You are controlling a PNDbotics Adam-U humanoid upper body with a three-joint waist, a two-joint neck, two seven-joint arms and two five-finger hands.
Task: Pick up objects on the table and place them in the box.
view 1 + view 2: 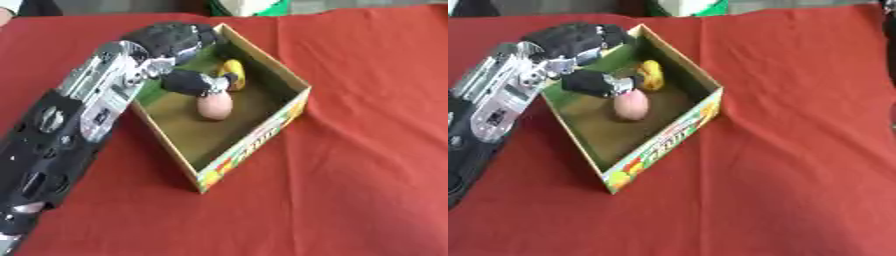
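An open cardboard box (259, 136) with a colourful printed front wall stands on the red cloth, turned cornerwise. On its brown floor lie a pink egg-shaped thing (214, 106) and, behind it, a yellow thing (233, 74). My left arm comes in from the lower left, and my left hand (171, 39) hangs over the box's far left corner. Its dark thumb (194, 83) reaches out just above the pink thing, touching or nearly touching its top. The fingers are spread away from the thumb and hold nothing. Part of my right hand shows at the right edge of the right eye view.
The red cloth (359, 175) covers the table to the right of the box and in front of it. A green and white thing (255, 6) sits beyond the cloth's far edge.
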